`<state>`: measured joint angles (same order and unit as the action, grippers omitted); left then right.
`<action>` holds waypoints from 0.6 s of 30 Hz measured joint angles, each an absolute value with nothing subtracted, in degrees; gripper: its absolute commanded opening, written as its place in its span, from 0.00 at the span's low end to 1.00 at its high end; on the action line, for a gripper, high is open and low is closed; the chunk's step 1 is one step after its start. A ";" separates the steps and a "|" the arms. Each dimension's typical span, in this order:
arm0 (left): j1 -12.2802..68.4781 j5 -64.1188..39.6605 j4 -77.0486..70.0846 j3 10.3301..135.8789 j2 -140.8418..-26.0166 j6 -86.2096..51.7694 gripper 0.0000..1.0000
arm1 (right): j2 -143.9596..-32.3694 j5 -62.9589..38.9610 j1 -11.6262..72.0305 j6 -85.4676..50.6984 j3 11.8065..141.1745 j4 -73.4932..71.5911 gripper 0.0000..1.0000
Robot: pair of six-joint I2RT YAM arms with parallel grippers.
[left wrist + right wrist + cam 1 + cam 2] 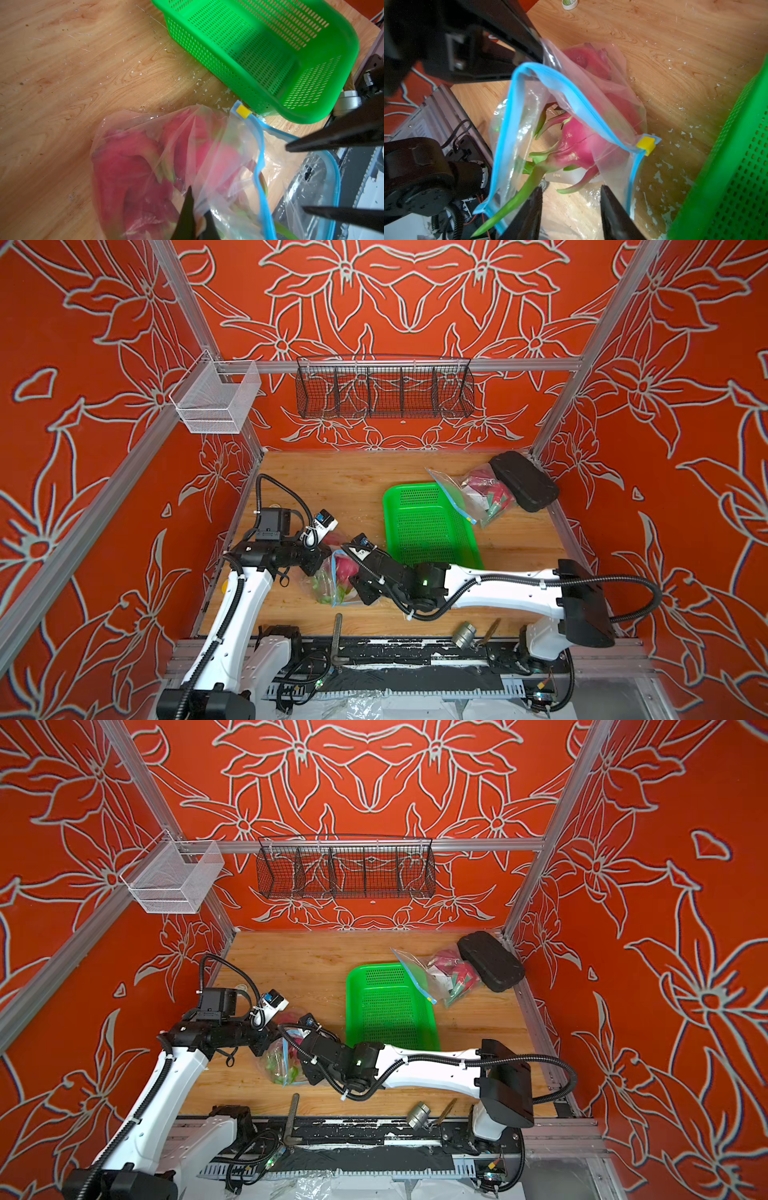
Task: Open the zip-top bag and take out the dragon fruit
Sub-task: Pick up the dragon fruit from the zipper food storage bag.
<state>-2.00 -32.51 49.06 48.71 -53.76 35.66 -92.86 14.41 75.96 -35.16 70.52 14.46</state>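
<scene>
Left gripper (197, 202) pinches zip-top bag (328, 588) film, lower centre in both top views, left of green tray (428, 526). Right gripper (571, 188) spread at open mouth; dragon fruit (577, 141) inside.

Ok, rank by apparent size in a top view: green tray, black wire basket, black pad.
black wire basket, but hung higher, nearer the camera, so unsure
green tray
black pad
</scene>
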 measured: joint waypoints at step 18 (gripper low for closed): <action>-2.70 -28.05 55.29 52.03 -51.20 39.48 0.70 | -106.04 11.31 75.42 -50.28 72.73 13.15 0.57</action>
<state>-2.70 -28.05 55.29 52.03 -51.20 39.48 -106.04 11.31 75.42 -50.28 72.73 13.15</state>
